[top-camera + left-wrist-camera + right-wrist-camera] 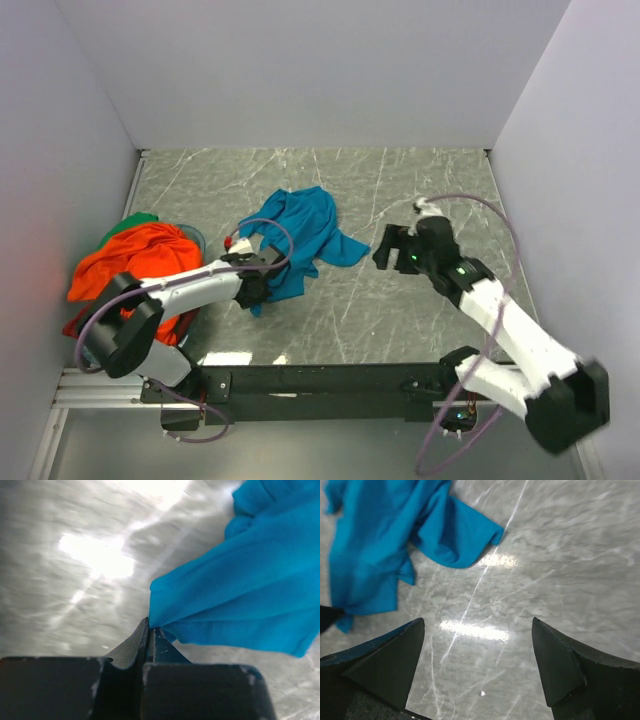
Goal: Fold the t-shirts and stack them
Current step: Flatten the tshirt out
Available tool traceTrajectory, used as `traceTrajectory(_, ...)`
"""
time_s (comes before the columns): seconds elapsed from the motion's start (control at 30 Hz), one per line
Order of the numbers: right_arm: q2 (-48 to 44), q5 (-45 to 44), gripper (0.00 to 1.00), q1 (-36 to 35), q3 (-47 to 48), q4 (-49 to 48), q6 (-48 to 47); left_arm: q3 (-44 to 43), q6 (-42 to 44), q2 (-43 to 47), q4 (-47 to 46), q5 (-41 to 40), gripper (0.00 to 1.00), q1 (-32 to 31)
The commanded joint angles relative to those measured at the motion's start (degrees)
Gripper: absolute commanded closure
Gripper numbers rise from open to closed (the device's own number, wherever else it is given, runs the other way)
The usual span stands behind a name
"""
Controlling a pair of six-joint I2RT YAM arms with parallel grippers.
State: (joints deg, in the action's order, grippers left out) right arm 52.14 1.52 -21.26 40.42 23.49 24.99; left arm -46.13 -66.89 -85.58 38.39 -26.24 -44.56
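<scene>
A teal blue t-shirt (300, 232) lies crumpled on the grey marble table, left of centre. My left gripper (255, 290) is shut on its near hem; in the left wrist view the cloth (240, 590) runs up from the closed fingertips (150, 630). My right gripper (385, 247) is open and empty, just right of the shirt's right sleeve; the shirt (375, 545) shows at the upper left of the right wrist view. An orange t-shirt (135, 262) lies heaped at the left wall, with green cloth (135, 222) behind it and red cloth (180, 325) under it.
White walls close in the table at the left, back and right. A black rail (330, 382) runs along the near edge between the arm bases. Bare marble (400, 190) lies right of and behind the teal shirt.
</scene>
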Motion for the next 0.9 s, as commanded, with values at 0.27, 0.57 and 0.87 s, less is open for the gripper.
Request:
traceTrajectory(0.27, 32.12, -10.30, 0.14, -8.97, 16.87, -2.83, 5.33, 6.66, 3.96, 11.40, -6.84, 3.74, 0.99, 4.65)
traceTrajectory(0.57, 46.28, -14.26, 0.19, -10.03, 23.47, -2.65, 8.67, 8.25, 5.46, 14.48, -7.80, 5.15, 0.99, 6.23)
traceTrajectory(0.87, 52.27, -15.41, 0.29, -10.03, 23.91, -5.46, 8.14, 7.90, 4.76, 13.51, -8.86, 5.50, 0.99, 6.50)
